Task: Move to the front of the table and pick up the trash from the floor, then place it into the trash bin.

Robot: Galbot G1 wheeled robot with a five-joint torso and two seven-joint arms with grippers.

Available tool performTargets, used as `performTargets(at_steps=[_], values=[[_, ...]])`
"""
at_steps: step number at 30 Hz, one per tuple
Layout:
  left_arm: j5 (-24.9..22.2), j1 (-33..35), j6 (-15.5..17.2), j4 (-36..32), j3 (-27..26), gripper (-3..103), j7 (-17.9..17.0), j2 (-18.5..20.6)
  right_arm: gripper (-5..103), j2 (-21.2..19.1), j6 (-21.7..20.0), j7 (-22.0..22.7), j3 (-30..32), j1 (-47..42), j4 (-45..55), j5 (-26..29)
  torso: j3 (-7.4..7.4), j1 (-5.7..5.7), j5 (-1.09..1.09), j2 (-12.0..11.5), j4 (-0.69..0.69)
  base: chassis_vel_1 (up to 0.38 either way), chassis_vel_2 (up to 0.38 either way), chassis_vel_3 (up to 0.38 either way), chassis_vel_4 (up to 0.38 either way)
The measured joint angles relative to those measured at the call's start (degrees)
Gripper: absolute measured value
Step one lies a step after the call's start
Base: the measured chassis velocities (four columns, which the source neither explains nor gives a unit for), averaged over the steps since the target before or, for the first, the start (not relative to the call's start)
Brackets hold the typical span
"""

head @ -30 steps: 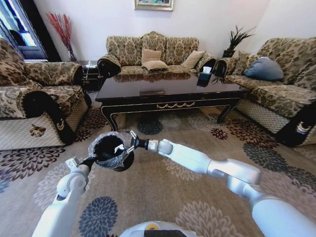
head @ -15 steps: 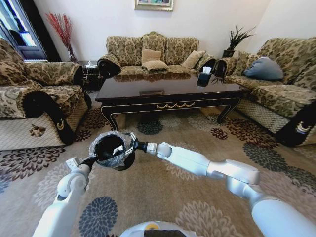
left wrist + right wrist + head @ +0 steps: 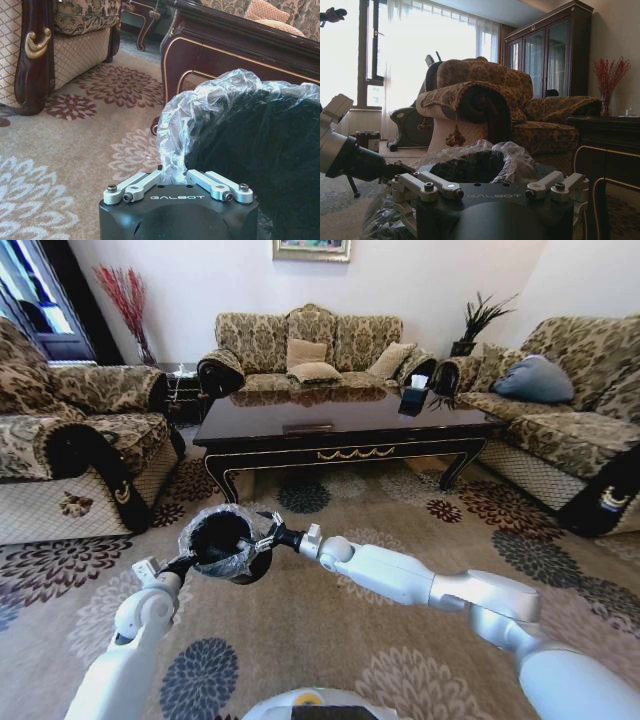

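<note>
Crinkly clear plastic is the first thing I notice from my head camera: it's the liner folded over the rim of the trash bin (image 3: 222, 543), which I'm holding up off the carpet (image 3: 300, 640) in front of me. My left hand (image 3: 182, 565) grips it at the rim on my left side, I guess so the bin comes up to the trash instead of me reaching down. My right hand (image 3: 268, 536) is at the opposite edge, fingertips just over the opening, which to me looks like a drop-off position. I can't make out any trash in it, and the carpet in view looks free of litter. Behind the bin stands the dark glossy coffee table (image 3: 340, 430), well apart from it.

Left wrist cam: left hand is pressed together on the bag-covered rim, the plastic bunching up right between the fingers (image 3: 131, 184). Black bin wall just beside it, and the coffee table's apron behind.

Right wrist cam: my right fingers (image 3: 440, 187) are spread apart with nothing between them, and the bin's mouth sits right past them. My left arm (image 3: 345, 152) comes in from the side to the rim. An armchair (image 3: 485, 110) stands behind.
</note>
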Motion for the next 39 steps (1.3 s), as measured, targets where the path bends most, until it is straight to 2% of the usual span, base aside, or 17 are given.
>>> performTargets(at_steps=[5, 10, 11, 13, 15, 17, 20, 23, 26, 31, 39], values=[[0.14, 0.03, -0.07, 0.33, 0.19, 2, 0.04, -0.14, 100, 0.27, 0.24, 1.08, 1.94, -0.34, 0.3, -1.44, 0.0, 0.0, 0.0, 0.0, 0.0, 0.0, 0.0, 0.0, 0.0], [0.42, 0.24, -0.29, 3.29, 1.19, 2, -0.48, -0.97, 100, 0.53, 0.79, 4.2, 11.45, -2.76, -3.68, -8.32, 0.01, 0.0, 0.0, 0.0, 0.01, 0.0, 0.0, 0.0, 0.0], [0.42, 0.24, -0.29, 3.29, 1.19, 2, -0.48, -0.97, 100, 0.53, 0.79, 4.2, 11.45, -2.76, -3.68, -8.32, 0.01, 0.0, 0.0, 0.0, 0.01, 0.0, 0.0, 0.0, 0.0], [0.05, 0.15, -0.2, 4.21, 1.24, 2, -1.13, -1.55, 100, 0.02, 0.49, 6.39, 15.45, -3.81, -5.0, -11.86, 0.0, 0.0, 0.0, 0.0, 0.02, 0.0, 0.0, 0.0, 0.0], [-0.59, 0.07, -0.5, 5.7, 1.58, 2, -2.36, -3.0, 100, -1.22, 0.39, 9.9, 22.6, -6.83, -7.07, -19.66, -0.01, 0.0, 0.02, 0.01, 0.01, 0.0, 0.0, 0.0, 0.0], [-0.63, -0.15, -1.0, 6.52, 2.06, 2, -2.91, -3.5, 100, -1.78, 0.42, 10.6, 24.16, -7.75, -7.45, -21.19, 0.0, 0.0, 0.02, 0.01, 0.01, 0.0, 0.0, 0.0, 0.0], [-0.49, -2.64, -2.28, 10.22, 4.25, 2, -5.69, -5.76, 100, -5.12, 0.47, 12.86, 29.71, -12.54, -7.57, -24.31, 0.01, 0.0, 0.02, 0.0, -0.02, 0.0, 0.0, 0.0, 0.0], [-0.45, -4.16, -2.51, 11.53, 5.28, 2, -6.18, -6.85, 100, -6.23, 0.84, 13.1, 32.36, -14.88, -7.08, -25.25, 0.01, 0.0, 0.02, 0.0, -0.02, 0.0, 0.0, 0.0, 0.0], [0.72, -7.23, -4.22, 14.13, 7.66, 2, -6.35, -9.27, 100, -7.25, 2.38, 13.1, 38.01, -19.1, -7.0, -27.31, 0.0, 0.0, 0.03, 0.0, -0.01, 0.0, 0.0, 0.0, 0.0], [2.95, -10.36, -5.2, 17.92, 10.23, 2, -6.38, -12.1, 100, -8.56, 4.14, 12.7, 42.4, -22.8, -7.04, -28.46, 0.0, 0.0, 0.02, 0.0, -0.01, 0.0, 0.0, 0.0, 0.0], [5.53, -12.42, -6.4, 21.69, 10.04, 2, -6.26, -14.27, 100, -9.51, 6.0, 10.79, 46.83, -25.75, -7.47, -28.78, -0.02, 0.0, 0.05, 0.01, 0.01, 0.0, 0.0, 0.0, 0.0]])
